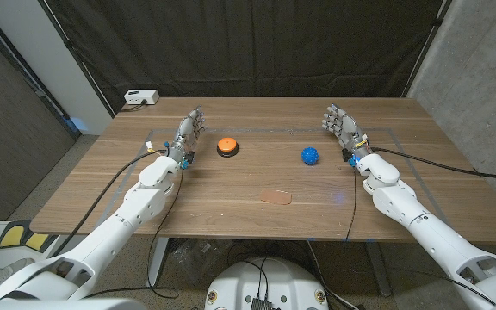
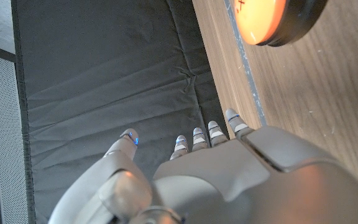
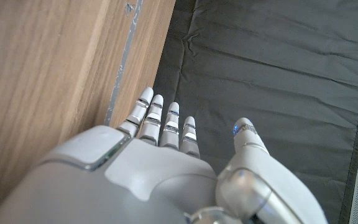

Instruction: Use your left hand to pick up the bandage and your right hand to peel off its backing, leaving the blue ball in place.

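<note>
Your left hand [image 1: 189, 135] at centre-left and right hand [image 1: 341, 127] at upper right are both released, fingers extended; the bandage [image 1: 275, 197] lies lower centre; the blue ball [image 1: 310, 156] sits right of centre.

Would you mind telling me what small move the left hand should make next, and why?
Probably bring the left hand back toward the bandage: it is open beside the orange button, and the bandage lies untouched near the table's front edge, clear of the blue ball.
</note>
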